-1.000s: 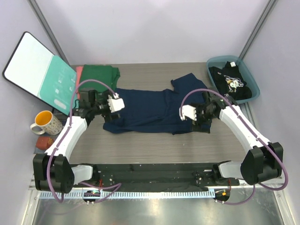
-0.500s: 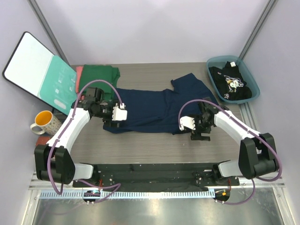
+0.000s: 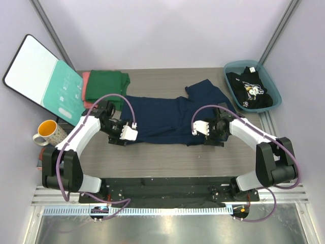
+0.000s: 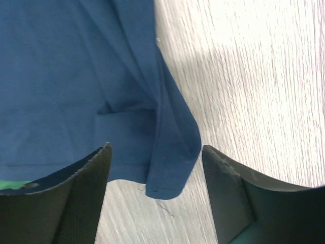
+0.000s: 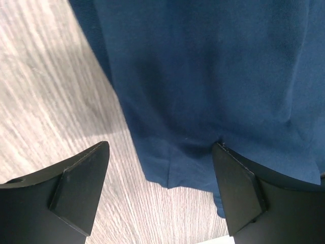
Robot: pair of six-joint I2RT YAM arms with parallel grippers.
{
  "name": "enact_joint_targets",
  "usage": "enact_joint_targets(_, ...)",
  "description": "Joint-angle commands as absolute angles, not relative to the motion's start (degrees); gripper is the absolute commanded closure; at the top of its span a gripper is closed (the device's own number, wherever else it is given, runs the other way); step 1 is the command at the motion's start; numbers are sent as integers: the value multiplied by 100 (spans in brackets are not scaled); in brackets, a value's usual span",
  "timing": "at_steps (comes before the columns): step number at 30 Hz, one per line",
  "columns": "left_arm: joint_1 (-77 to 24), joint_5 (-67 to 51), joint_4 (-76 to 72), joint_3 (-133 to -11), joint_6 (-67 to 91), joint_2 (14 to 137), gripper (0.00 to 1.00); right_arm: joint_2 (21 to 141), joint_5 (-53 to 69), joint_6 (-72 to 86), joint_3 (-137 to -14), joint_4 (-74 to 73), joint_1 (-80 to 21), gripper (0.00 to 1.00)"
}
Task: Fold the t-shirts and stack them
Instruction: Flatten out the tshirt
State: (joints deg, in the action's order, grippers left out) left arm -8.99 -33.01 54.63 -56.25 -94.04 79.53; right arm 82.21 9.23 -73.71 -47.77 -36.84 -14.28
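Observation:
The navy blue t-shirt (image 3: 165, 117) lies spread across the middle of the table. My left gripper (image 3: 118, 139) is open over its near left corner (image 4: 170, 175), fingers (image 4: 76, 198) either side of the folded hem. My right gripper (image 3: 213, 140) is open over its near right corner (image 5: 177, 168), with the hem between the fingers (image 5: 76, 188). A folded dark green t-shirt (image 3: 105, 84) lies on a salmon-pink one (image 3: 85, 81) at the back left. The black t-shirt with white print (image 3: 251, 89) sits in the bin at the back right.
A teal bin (image 3: 231, 68) stands at the back right corner. A teal-and-white board (image 3: 43, 79) leans at the left wall. A yellow-and-white mug (image 3: 48, 133) stands at the left edge.
Both grippers have come down toward the near edge of the navy shirt, the left to its near left corner, the right to its near right corner. Both are starting to close.

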Motion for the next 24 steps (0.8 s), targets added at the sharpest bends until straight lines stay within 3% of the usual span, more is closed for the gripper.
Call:
enact_joint_targets(1,-914,-2910,5599,-5625,-9659,8252,32,8305,818,-7216,-4860,-3305,-1424,14)
enact_joint_targets(7,-914,-2716,5476,-5818,-9615,8788,46,8437,712,-7128,-4930,-3225,-1406,22)
enact_joint_targets(10,-914,-2602,5510,-6002,-9571,8982,59,8481,651,-7119,-4940,-3225,-1389,32)
enact_joint_targets(13,-905,-2461,5686,-6248,-9484,9123,81,8499,571,-7119,-4948,-3217,-1354,54)
enact_joint_targets(14,-897,-2452,5687,-6301,-9440,9123,91,8499,536,-7102,-4957,-3217,-1354,67)
enact_joint_targets(16,-879,-2461,5652,-6424,-9396,9053,99,8482,510,-7067,-4992,-3217,-1345,76)
enact_joint_targets(18,-870,-2479,5459,-6521,-9343,8948,100,8455,431,-7031,-5036,-3217,-1327,88)
enact_joint_targets(24,-870,-2382,5309,-7083,-9158,8605,100,8183,237,-6900,-5404,-3304,-1327,99)
